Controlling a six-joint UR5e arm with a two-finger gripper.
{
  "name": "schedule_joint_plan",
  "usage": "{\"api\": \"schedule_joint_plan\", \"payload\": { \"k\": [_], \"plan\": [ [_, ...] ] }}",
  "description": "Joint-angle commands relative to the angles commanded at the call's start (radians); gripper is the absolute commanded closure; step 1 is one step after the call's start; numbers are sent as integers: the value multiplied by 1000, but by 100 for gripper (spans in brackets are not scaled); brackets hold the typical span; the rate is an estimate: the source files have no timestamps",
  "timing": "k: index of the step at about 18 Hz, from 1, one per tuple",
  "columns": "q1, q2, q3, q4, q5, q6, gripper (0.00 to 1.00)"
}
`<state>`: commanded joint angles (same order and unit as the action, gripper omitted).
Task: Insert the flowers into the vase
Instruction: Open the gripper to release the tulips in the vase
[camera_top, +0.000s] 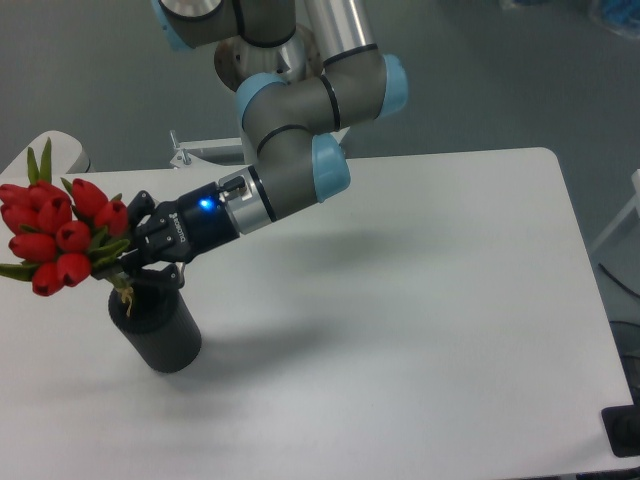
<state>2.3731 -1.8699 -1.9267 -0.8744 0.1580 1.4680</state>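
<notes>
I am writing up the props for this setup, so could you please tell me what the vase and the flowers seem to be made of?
Vase: dark grey and matte with no glare, possibly foam, rubber or printed plastic; the look leaves it open. Flowers: evenly bright red buds with uniform green leaves, probably artificial plastic or fabric.

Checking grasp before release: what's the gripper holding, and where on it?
The gripper holds the flowers by the stems just below the red buds, fingers closed around the bunch directly above the vase.
</notes>
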Motion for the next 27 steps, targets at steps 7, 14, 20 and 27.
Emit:
{"api": "schedule_joint_plan", "payload": {
  "k": [7,14,20,27],
  "plan": [
    [2,-45,2,0,2,38,73],
    [25,-41,-23,0,75,49,28],
    [44,-35,-35,0,78,40,0],
    [100,-22,-34,-3,78,28,0]
  ]
}}
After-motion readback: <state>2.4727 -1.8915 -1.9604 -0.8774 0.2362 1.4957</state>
